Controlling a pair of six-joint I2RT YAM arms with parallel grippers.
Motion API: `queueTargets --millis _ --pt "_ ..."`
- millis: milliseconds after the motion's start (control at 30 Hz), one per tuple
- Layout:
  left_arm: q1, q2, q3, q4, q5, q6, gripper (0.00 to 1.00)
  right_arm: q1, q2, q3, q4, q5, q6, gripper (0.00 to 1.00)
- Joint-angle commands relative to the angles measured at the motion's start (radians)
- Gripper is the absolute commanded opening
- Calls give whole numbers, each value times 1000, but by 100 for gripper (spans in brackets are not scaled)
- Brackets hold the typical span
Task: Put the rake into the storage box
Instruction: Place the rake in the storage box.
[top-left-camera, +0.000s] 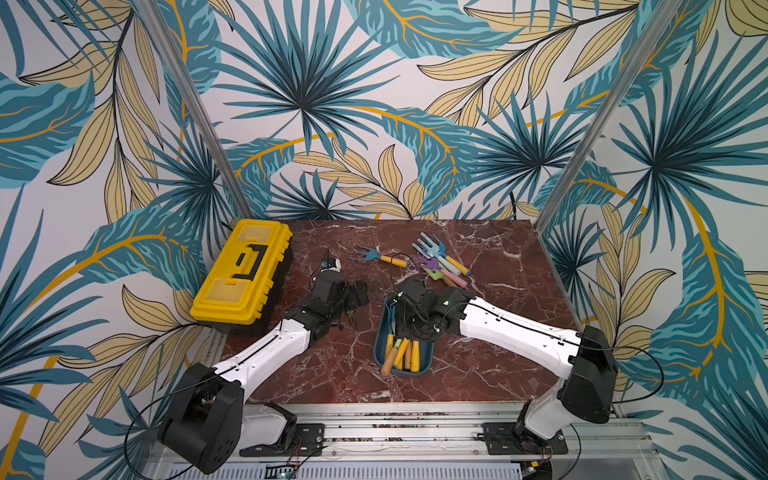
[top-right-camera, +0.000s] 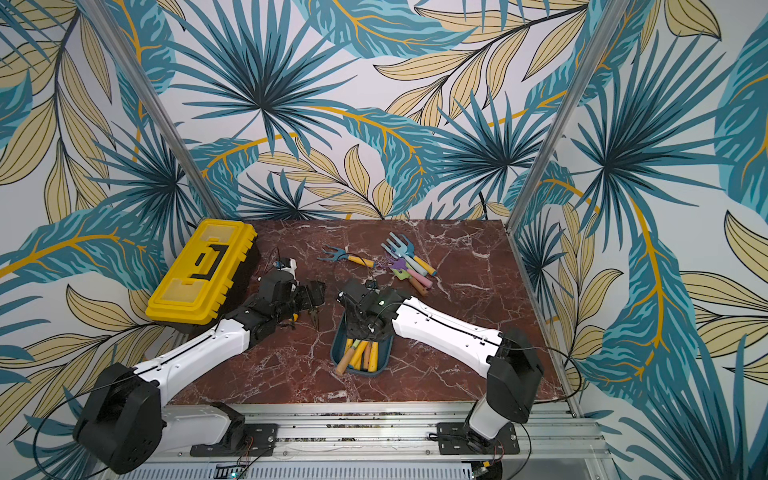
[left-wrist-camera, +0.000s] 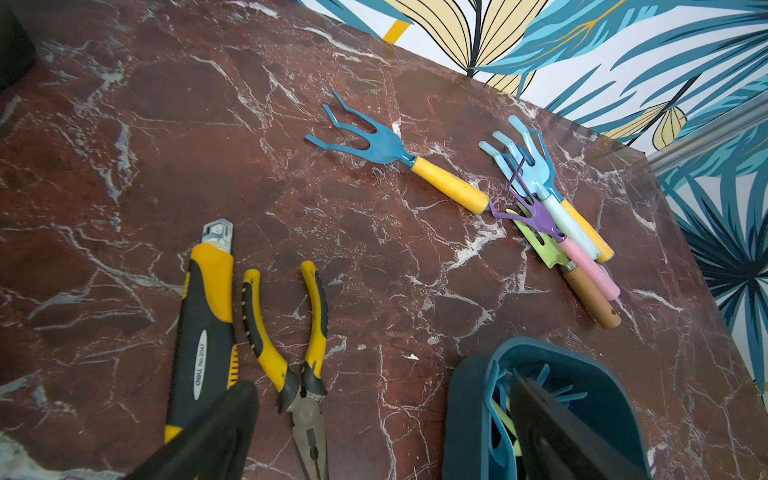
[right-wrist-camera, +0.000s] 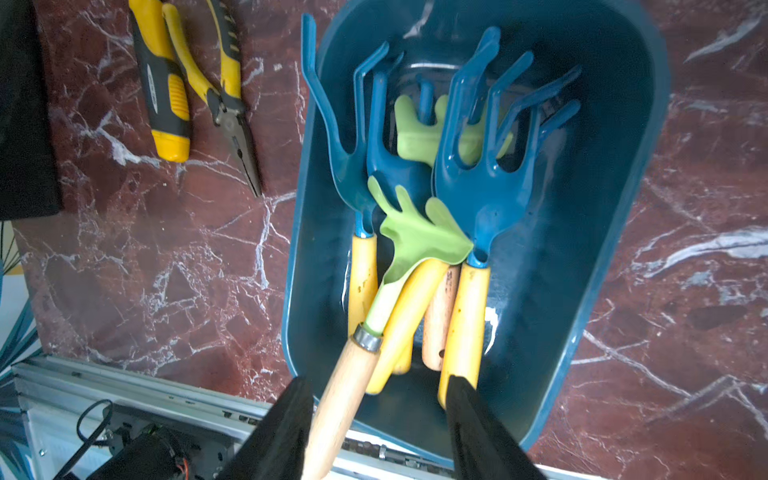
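Right hand (right-wrist-camera: 378, 380) loosely straddles rake (right-wrist-camera: 419, 237) lying in storage box (right-wrist-camera: 582, 249).

Lab-type robot test cell: marble-look tabletop (top-left-camera: 498, 365) boxed in by leaf-print backdrop (top-left-camera: 374, 62) on alu posts (top-left-camera: 197, 108); L arm (top-left-camera: 266, 349) + R arm (top-left-camera: 519, 328) bolted to alu rail (top-left-camera: 415, 432) at 6 o'clock. Toolbox (top-left-camera: 243, 270) at 10 o'clock; pliers (left-wrist-camera: 307, 374) + knife (left-wrist-camera: 208, 316) beside it.
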Motion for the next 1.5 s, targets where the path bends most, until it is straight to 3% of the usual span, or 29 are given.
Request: queueTargets --millis 0,233,400,867,1033,1233,1467 --pt "6 18 -14 24 13 2 100 2 30 -53 -3 -81 -35 56" --pt "8 45 -5 18 22 6 100 21 87 -67 78 -158 -28 53" --pt "6 60 -3 26 22 5 100 32 128 -75 100 -185 83 54" --pt "9 55 -1 23 21 -6 100 33 228 -30 36 -136 208 42" --pt "10 45 -3 20 16 -5 100 33 226 -13 7 -113 227 33" --pt "10 35 -7 24 4 -5 100 33 153 -16 -47 -72 238 33" --pt "11 37 -8 26 10 -9 100 32 164 -18 -51 -77 224 41"
